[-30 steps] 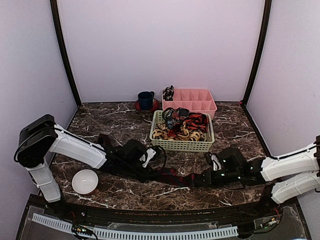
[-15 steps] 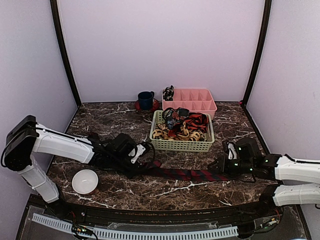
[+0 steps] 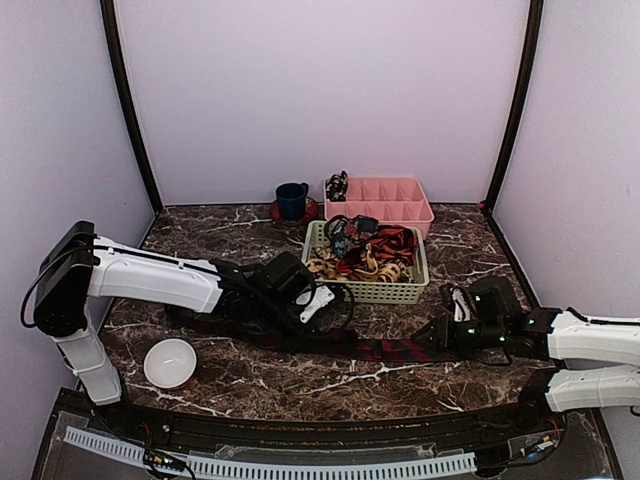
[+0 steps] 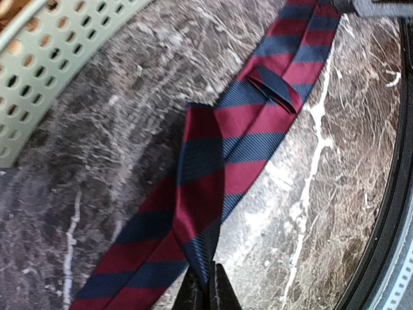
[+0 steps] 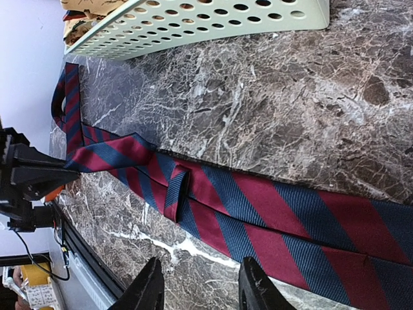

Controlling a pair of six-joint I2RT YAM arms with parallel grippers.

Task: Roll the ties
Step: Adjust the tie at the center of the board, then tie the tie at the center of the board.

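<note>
1. The striped tie [image 3: 370,348], dark blue with red diagonal bands, lay on the tabletop [image 3: 220,235]. It was just in front of the basket [image 3: 360,292] and stretched from left to right between the two arms.
2. In the left wrist view we saw that a narrower part of this tie was folded over and lay across the wider part. A small cloth loop [image 4: 277,87] of the same fabric sat on the wider strip.
3. The left gripper [image 4: 205,287] was closed, and its fingertips pinched the folded edge of the striped tie low over the tabletop.
4. The right gripper [image 5: 201,290] was open and held nothing. Its two fingers stood apart just beside the near edge of the tie, and only bare marble showed between them. We could not tell whether a fingertip touched the cloth.
5. The other ties [image 3: 375,250], red-and-black and leopard-print, lay heaped inside the pale green basket, apart from the striped one.
6. Behind the basket stood a pink tray [image 3: 385,213] with several compartments. In its far left compartment there was a small dark bundle [image 3: 337,185], too small for us to identify.
7. A blue mug [image 3: 292,200] stood just left of the pink tray, near the back wall.
8. A white bowl [image 3: 168,362] rested on the near left part of the tabletop, beside the base of the left arm and well apart from the tie.
</note>
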